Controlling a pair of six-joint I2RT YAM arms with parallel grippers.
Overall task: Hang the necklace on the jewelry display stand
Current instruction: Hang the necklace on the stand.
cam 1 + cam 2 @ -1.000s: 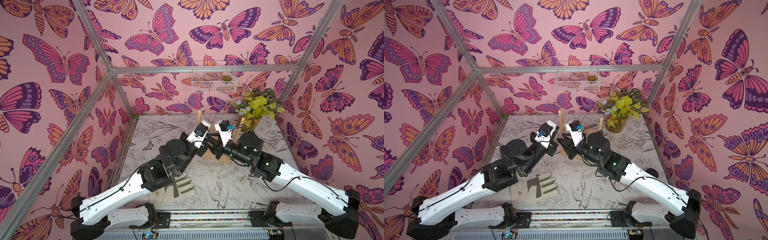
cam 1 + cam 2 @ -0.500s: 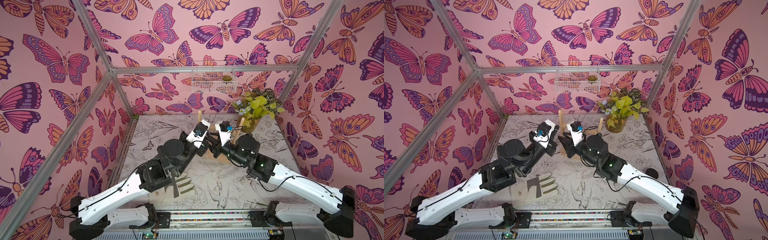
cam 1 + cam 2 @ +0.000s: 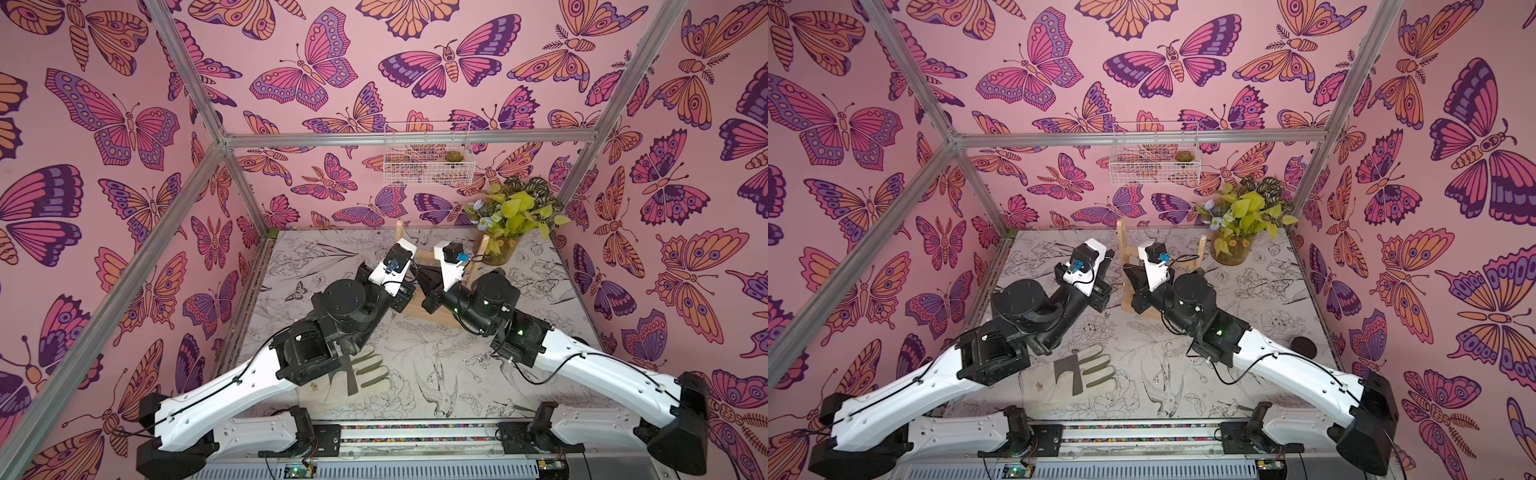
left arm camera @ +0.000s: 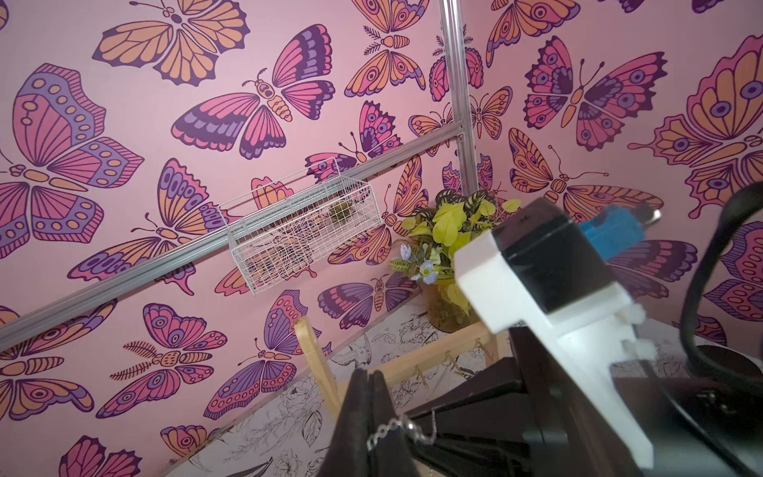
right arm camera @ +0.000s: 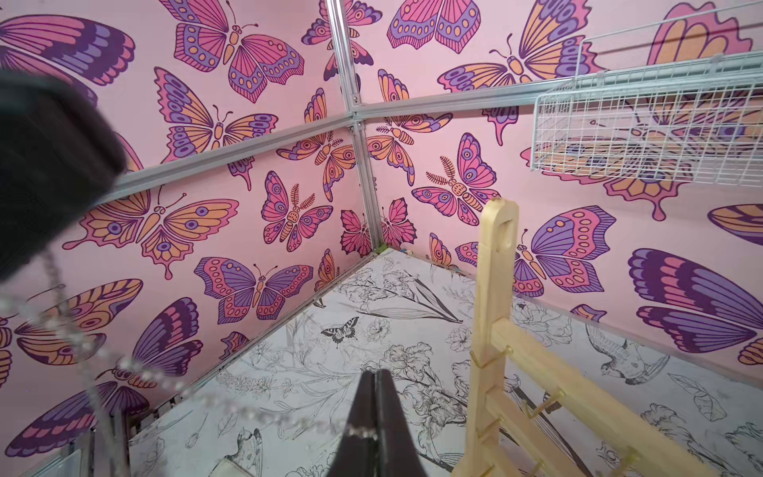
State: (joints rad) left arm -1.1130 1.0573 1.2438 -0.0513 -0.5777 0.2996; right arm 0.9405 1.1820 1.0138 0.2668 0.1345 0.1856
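- Mid-table, just in front of the stand: L arm (image 3: 232,386) & R arm (image 3: 602,370) both reach fwd from the near rail, elbows out to the sides, wrists converging almost nose to nose.
- L gripper (image 4: 368,373): jaws fully closed, fingers (image 4: 355,396) pressed flat together. It pinches the necklace (image 4: 396,427), a thin silver chain that comes out of the seam partway down the fingers.
- R gripper (image 5: 375,373): jaws likewise closed, w/ the chain caught in the seam between them.
- Necklace, position: a short slack run strung between the 2 grippers, up in the air, apart from the stand, not yet hung.
- Jewelry display stand (image 3: 1121,245): light wood, upright, rear-centre of table (image 3: 316,257), near potted plant (image 3: 515,216). R wrist sits right in front of it. Small gold hooks (image 5: 549,402) run along the crossbars.
- Misc: glove (image 3: 370,370) flat on the table by the L elbow; white wire basket (image 3: 426,166) on the back wall.
- Obscured: in both top views the fingertips are tucked under the wrist housings, the chain is too fine to make out, and the stand's crossbars & part of its base are covered by the R wrist.
- R wrist view: chain is blurred close to the lens and the L gripper is only a dark smear at the frame edge.
- Both wrist views cut the stand off at the frame edge. Clasp/pendant: cannot tell.
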